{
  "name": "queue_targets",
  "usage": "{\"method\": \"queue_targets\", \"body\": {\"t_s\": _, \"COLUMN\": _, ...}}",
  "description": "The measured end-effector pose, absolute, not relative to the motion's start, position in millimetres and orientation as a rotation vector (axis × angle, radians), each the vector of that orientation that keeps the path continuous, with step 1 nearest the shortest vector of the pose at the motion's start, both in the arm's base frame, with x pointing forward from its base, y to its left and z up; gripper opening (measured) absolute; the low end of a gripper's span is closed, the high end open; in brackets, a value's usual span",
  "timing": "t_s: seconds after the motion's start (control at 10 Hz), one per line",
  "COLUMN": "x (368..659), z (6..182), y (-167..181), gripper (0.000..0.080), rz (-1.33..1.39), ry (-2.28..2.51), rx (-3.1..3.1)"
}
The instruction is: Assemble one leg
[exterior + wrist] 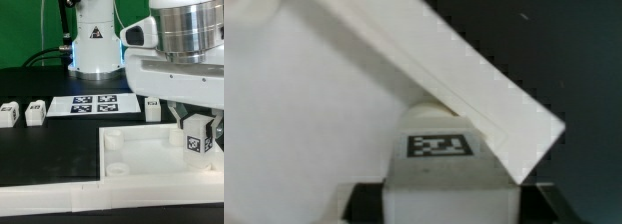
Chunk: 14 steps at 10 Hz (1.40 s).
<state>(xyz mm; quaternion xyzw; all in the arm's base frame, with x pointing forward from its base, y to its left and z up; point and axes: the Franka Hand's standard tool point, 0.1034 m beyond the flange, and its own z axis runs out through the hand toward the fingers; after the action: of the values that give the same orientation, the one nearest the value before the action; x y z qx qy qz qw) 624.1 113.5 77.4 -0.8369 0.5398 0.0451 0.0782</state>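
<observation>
Jaws clamped on a leg (195,136): I see them pressed to its two sides, its marker face turned toward the exterior camera, and it hangs just above the tray's corner at the exterior view's right. My wrist view shows the same leg (441,150) between two dark fingers (363,203), marker face up, with a white corner of the tray (491,100) right beside it; I cannot tell whether leg and tray touch.

By size: the black counter (40,85) carries everything. On it lies the white tray (150,160), with a round socket (116,144) near its corner at the exterior view's left. Behind the tray lies the marker board (95,103). Three loose legs stand on the counter: two side by side at the exterior view's left (10,113) (36,111), well apart from the tray, and one (152,108) between the marker board and my gripper (195,128).
</observation>
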Motion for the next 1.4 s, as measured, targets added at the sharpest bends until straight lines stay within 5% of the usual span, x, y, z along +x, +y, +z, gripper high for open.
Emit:
{"method": "queue_targets", "body": {"t_s": 0.5, "x": 624.8, "z": 77.9, "y": 115.4, "gripper": 0.0295, "rz": 0.194, "ry": 1.889, "rx": -2.270}}
{"method": "queue_targets", "body": {"t_s": 0.6, "x": 624.7, "z": 77.9, "y": 115.7, "gripper": 0.0479, "rz": 0.194, "ry": 1.881, "rx": -2.278}}
{"method": "queue_targets", "body": {"t_s": 0.7, "x": 622.7, "z": 77.6, "y": 116.3, "gripper": 0.0591, "rz": 0.193, "ry": 1.715, "rx": -2.411}}
{"method": "queue_targets", "body": {"t_s": 0.9, "x": 623.1, "z": 77.7, "y": 115.2, "gripper": 0.0638, "rz": 0.152, "ry": 1.369, "rx": -2.621}}
{"method": "queue_targets", "body": {"t_s": 1.4, "x": 624.2, "z": 71.9, "y": 117.3, "gripper": 0.0649, "rz": -0.042, "ry": 0.392, "rx": -3.011}}
